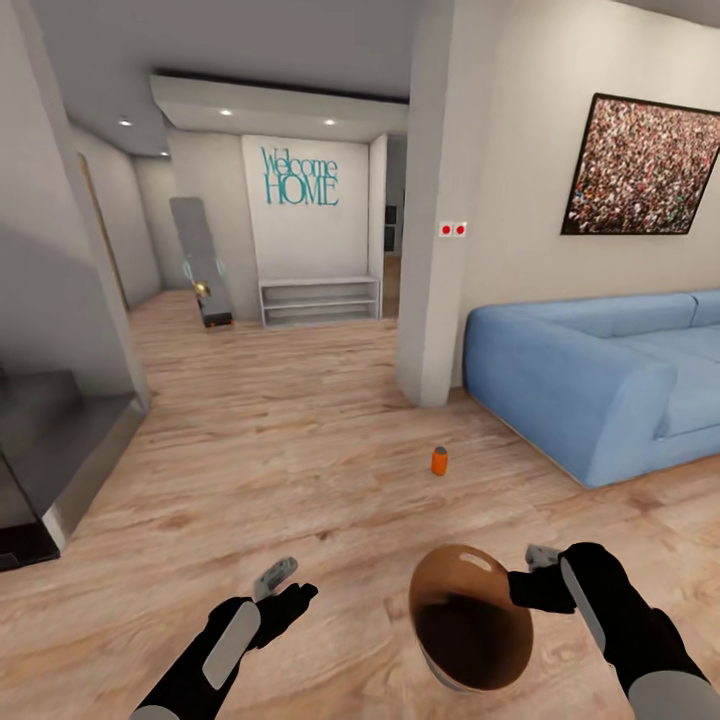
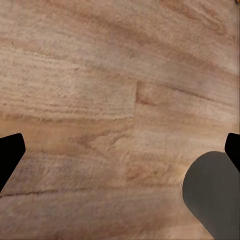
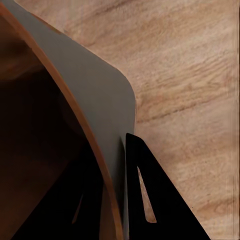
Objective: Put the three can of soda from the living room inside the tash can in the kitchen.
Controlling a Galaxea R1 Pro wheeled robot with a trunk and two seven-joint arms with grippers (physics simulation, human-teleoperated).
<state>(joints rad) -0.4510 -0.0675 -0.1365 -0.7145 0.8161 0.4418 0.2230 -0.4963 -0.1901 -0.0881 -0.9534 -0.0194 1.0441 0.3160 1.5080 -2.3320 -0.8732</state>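
Right gripper [image 1: 528, 580] clamps the tash can [image 1: 470, 615] by its rim
Left gripper [image 1: 285, 582] jaws wide, empty; orange can of soda [image 1: 439, 460] upright on floor [image 1: 300, 440] ahead, near sofa [image 1: 600, 380]

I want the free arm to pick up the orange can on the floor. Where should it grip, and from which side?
Probably around the side wall, mid-height. The orange can stands upright on the plank floor, apart from the blue sofa, with open floor around it. The left gripper looks empty, while the right gripper holds the trash can. A level approach from the robot's side looks unobstructed.
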